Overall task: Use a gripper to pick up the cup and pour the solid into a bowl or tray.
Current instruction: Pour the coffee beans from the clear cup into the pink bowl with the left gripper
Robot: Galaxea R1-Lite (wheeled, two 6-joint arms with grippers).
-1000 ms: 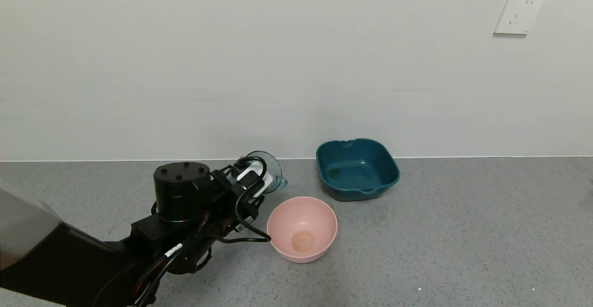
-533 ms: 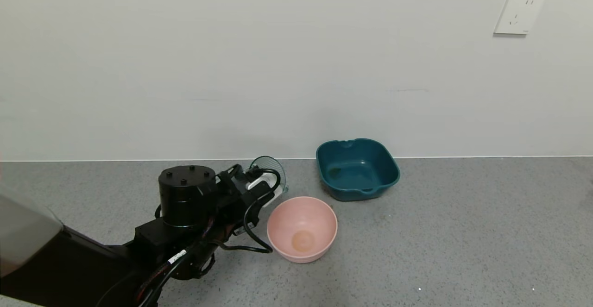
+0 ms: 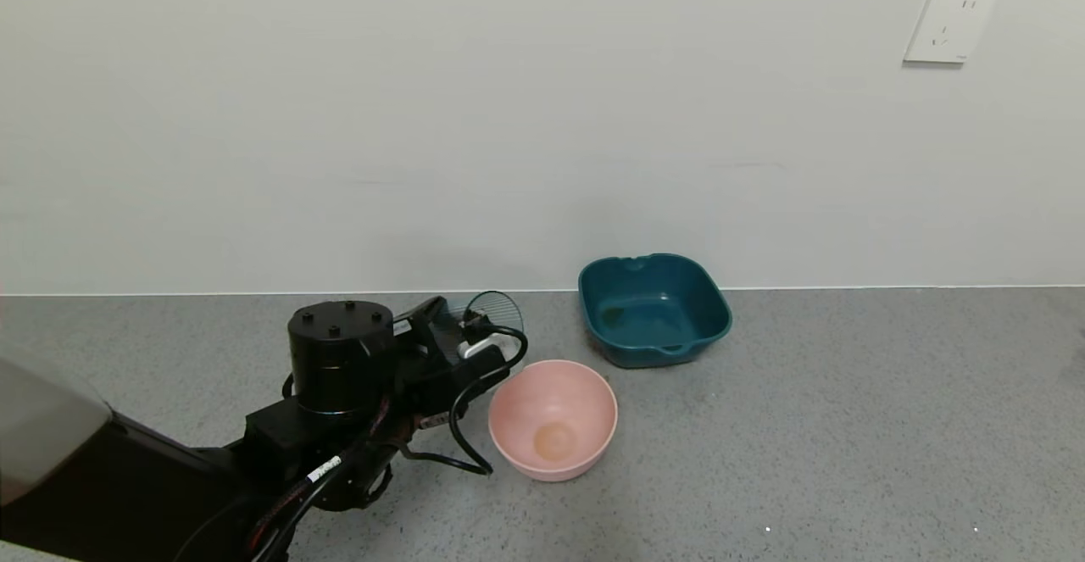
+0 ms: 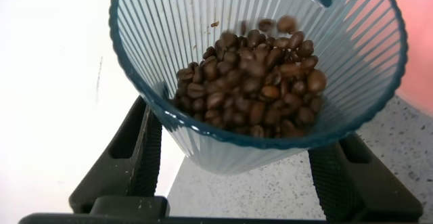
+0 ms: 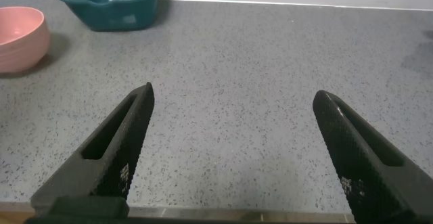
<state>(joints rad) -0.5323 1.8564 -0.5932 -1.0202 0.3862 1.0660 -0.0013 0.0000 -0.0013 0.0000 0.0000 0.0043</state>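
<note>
The left gripper (image 4: 237, 176) clamps a ribbed, translucent blue-green cup (image 4: 257, 68), tilted, at ten o'clock of the smooth pale pink bowl (image 3: 553, 418). Glossy brown coffee beans (image 4: 250, 92) heap inside it. In the head view the arm hides most of the cup (image 3: 496, 312). The right gripper (image 5: 237, 149) hangs parted above speckled grey countertop (image 5: 237, 68).

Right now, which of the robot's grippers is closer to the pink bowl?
The left. The left gripper holds the cup of beans right beside the pink bowl. The right gripper hangs open over bare counter, well away from it.
</note>
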